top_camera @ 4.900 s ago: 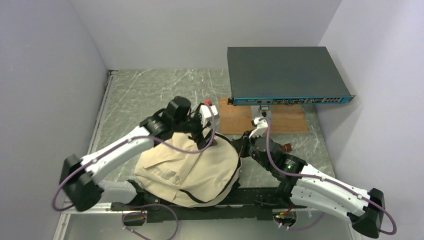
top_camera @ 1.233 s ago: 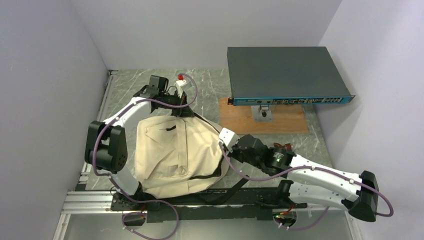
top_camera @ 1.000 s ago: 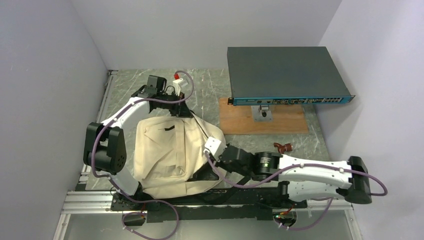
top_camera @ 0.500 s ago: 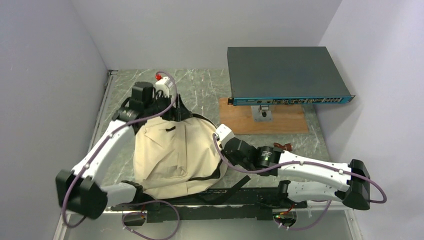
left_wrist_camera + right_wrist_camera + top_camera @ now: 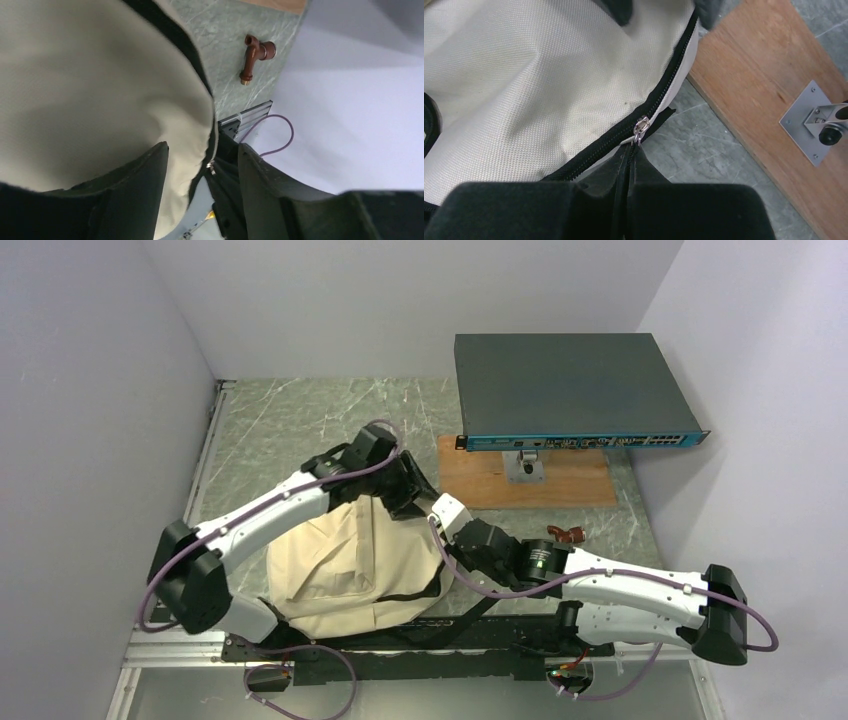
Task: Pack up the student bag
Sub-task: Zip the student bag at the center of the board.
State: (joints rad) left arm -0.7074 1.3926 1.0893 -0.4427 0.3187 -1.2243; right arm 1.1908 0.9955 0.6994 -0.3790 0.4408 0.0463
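Cream-beige student bag w/ blk zip; green marbled table; brown wood board.

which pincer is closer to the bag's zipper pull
Right. The right pincer is shut on the zipper pull at the student bag's edge; the left pincer stands open farther along the same zipper, astride it.

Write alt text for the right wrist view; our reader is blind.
The right tool, shut, pinches the metal zipper pull on the cream student bag. Right of it lie green marble tabletop and a wooden board bearing a metal bracket.
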